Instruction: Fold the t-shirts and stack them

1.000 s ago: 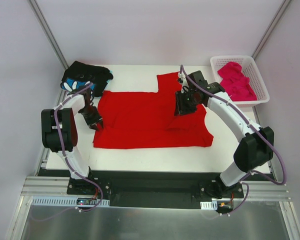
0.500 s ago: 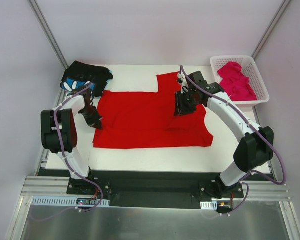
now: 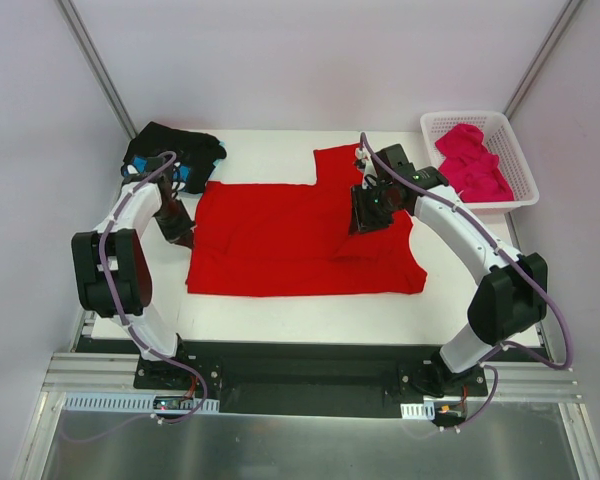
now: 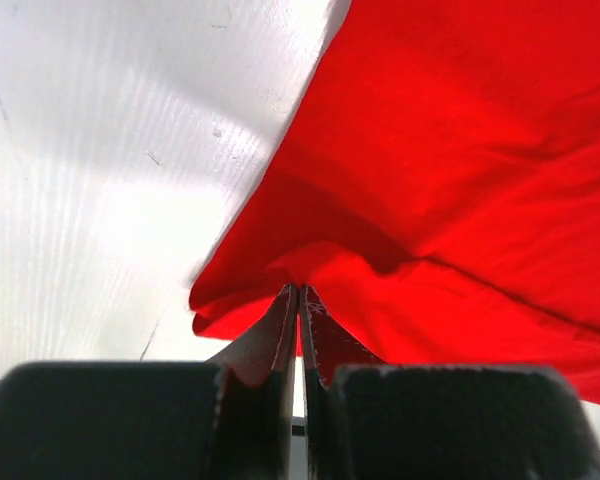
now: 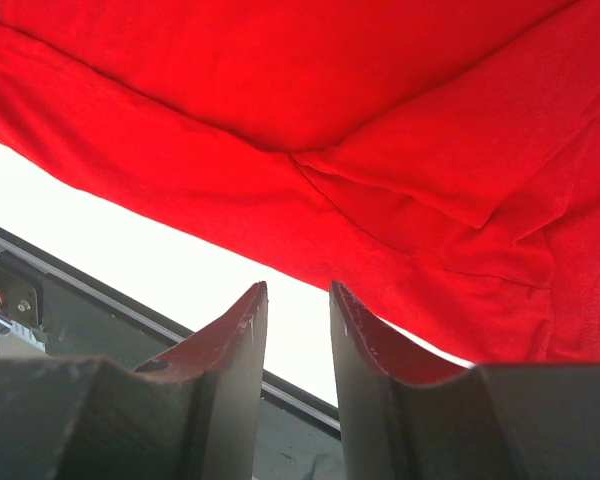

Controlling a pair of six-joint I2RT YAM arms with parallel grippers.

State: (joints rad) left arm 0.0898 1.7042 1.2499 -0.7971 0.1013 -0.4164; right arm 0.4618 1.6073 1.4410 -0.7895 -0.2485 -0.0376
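I see left gripper [image 4: 298, 302] pressed together, pinching left edge of red t-shirt [image 3: 280, 240], cloth bunched at tips. Right gripper [image 5: 296, 292] part-spread, nothing between, over shirt's right side. Shirt spread on white table [image 3: 280, 312]. Black flower-print t-shirt [image 3: 170, 150] far-left corner. Pink t-shirt [image 3: 472, 160] in white basket [image 3: 526, 172].

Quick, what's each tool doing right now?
Left tool: closed, pinching the red t-shirt edge.
Right tool: open, holding nothing.

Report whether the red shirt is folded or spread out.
Mostly spread: the red t-shirt lies flat across the table, only one sleeve doubled over.
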